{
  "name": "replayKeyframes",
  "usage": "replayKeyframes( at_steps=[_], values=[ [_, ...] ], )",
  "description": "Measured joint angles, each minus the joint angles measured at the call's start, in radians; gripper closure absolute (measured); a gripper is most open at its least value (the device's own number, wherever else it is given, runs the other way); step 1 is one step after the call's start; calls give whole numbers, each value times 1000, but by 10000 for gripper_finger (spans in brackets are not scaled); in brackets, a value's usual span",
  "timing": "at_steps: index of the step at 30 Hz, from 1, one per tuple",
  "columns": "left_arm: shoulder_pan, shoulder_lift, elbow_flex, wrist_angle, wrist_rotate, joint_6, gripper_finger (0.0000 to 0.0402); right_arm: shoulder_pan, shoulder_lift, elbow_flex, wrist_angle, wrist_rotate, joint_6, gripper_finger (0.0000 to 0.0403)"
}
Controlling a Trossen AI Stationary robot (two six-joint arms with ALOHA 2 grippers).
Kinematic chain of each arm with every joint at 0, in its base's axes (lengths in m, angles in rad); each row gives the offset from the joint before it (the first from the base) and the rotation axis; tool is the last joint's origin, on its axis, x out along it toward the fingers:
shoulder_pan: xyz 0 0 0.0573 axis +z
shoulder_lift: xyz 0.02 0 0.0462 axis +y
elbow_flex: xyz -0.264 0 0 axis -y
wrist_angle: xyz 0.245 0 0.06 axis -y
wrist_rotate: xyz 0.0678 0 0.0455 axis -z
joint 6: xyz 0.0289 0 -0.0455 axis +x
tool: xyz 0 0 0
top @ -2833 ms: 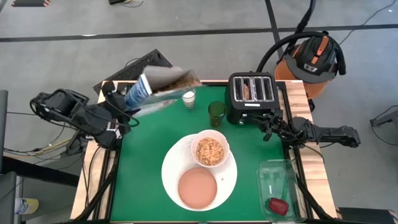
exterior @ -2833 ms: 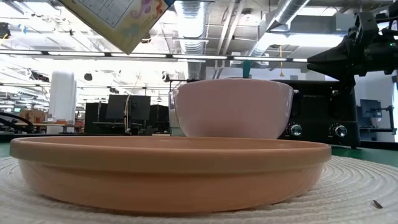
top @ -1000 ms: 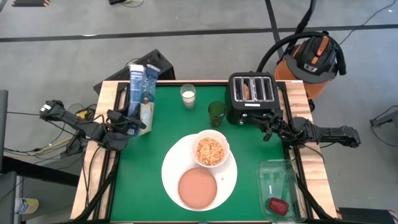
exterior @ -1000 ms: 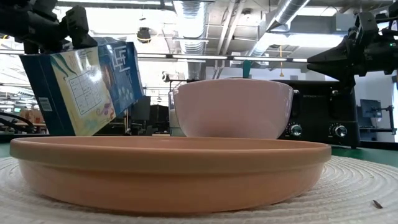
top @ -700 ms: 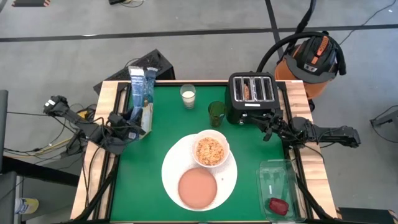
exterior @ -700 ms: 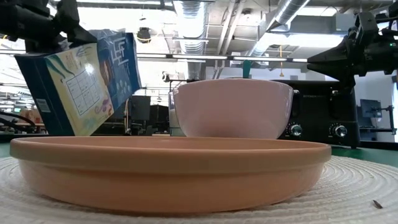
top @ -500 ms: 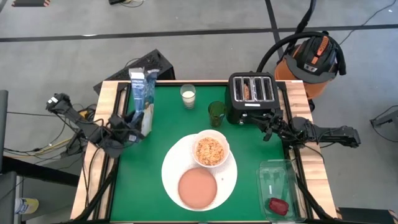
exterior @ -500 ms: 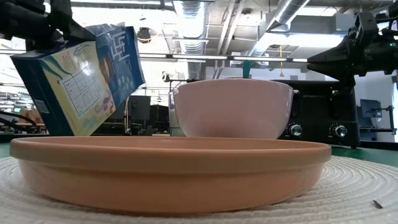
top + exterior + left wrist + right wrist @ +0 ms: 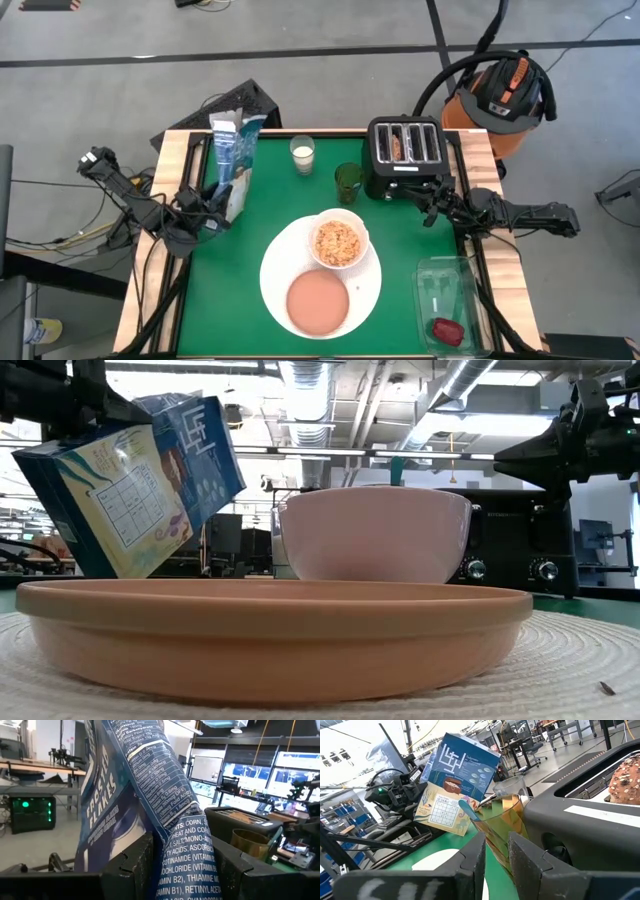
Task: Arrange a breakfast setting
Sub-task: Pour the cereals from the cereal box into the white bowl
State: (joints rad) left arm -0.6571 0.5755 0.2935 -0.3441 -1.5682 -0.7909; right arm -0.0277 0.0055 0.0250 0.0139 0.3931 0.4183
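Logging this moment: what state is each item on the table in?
Cereal box: tilted, gripped by left claw.
White bowl: filled with cereal.
Pink plate: empty.
Toaster: bagel in a slot.
Small glass: holds milk.
Right claw: empty.

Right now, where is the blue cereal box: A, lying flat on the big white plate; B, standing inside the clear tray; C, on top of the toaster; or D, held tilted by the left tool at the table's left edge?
D: the left tool grips the blue cereal box, which leans at the left edge of the table, well clear of the large white plate.
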Motion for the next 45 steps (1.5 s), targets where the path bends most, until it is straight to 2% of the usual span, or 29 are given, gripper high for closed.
replayKeyframes(
  at_steps=[10,21,30,39,45],
  values=[
    [1,0,0,-10,-4,-32,263,0,0,0,0,0,0,296],
    [1,0,0,-32,-8,-53,295,0,0,0,0,0,0,296],
    [2,0,0,-30,-6,-43,299,0,0,0,0,0,0,296],
    [66,-1,1,-18,0,15,302,0,0,0,0,0,0,296],
    [85,1,33,9,21,163,339,0,0,0,0,0,0,296]
  ],
)
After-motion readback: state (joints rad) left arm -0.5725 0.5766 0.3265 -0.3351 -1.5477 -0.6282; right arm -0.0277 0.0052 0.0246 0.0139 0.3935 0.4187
